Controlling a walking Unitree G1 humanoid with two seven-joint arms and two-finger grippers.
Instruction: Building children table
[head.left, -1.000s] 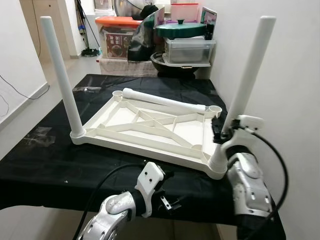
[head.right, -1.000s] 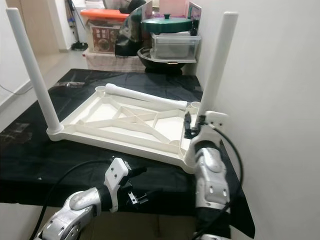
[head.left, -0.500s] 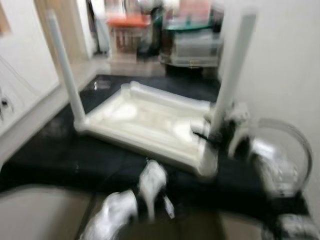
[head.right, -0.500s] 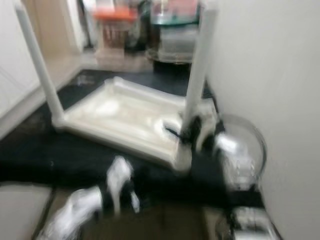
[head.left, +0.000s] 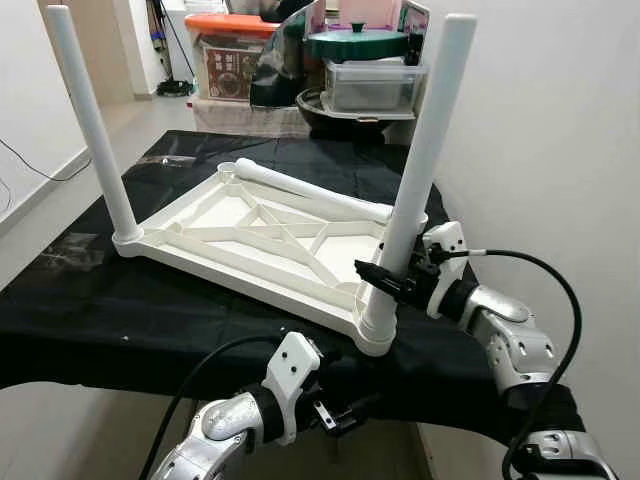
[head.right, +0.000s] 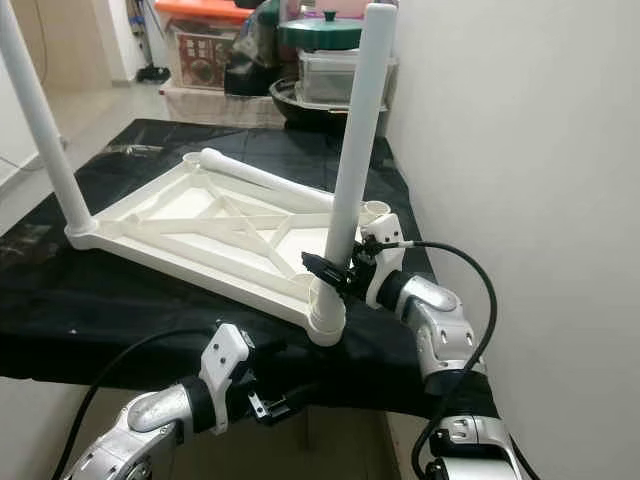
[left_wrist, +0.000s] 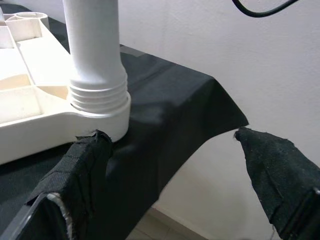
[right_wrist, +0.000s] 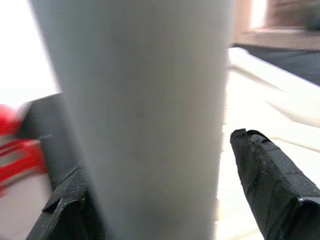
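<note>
On the black-draped bench (head.left: 90, 320) the white plastic tabletop (head.left: 255, 240) lies upside down, ribbed underside up, diagonal braces crossing inside the frame. Two legs are already standing: the far-left leg (head.left: 92, 125) on the left corner, and the near-right leg (head.left: 420, 170) rising from the near right corner socket. A third, loose leg (head.left: 310, 195) lies flat along the far edge of the frame, its long axis running left to right.

Now watch the right hand (head.left: 392, 282). It's reaching in from the right, fingers spread either side of the upright near-right leg, low on the tube just above the socket; from its wrist camera the smooth round tube sits between the pads, and I'd call it open around the leg rather than clamped. The leg's axis is vertical, so any twist has to go around that axis. In the left wrist view, screw threads show above the socket collar, which suggests it isn't fully seated.

The left hand (head.left: 345, 412) hangs low at the near edge of the bench, fingers apart, holding nothing. Clearly the right arm is nearer.
</note>
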